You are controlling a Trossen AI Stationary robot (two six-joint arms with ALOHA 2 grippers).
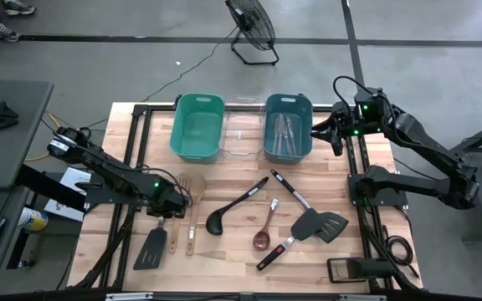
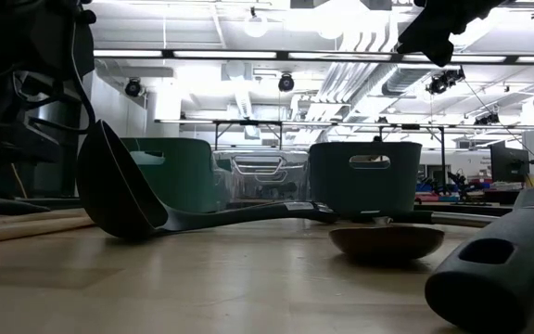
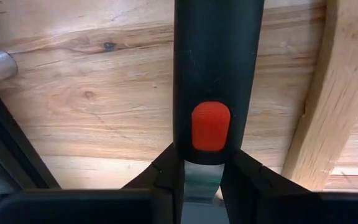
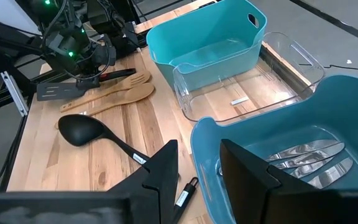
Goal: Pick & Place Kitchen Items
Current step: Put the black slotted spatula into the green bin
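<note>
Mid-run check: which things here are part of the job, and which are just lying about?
Job: black spatula in left tool; wooden spoons; ladle; brown spoon; two black turners; cutlery in blue bin.
Lying about: floor fan; grey side table.

My left dark two-finger gripper [image 1: 174, 199] low over table's left side, arm stretched in from left edge, fingers [image 3: 166, 180] pinched against something slim. My right dark two-finger gripper [image 1: 331, 134] raised at far right, fingers [image 4: 160, 171] parted, holding nothing.
</note>
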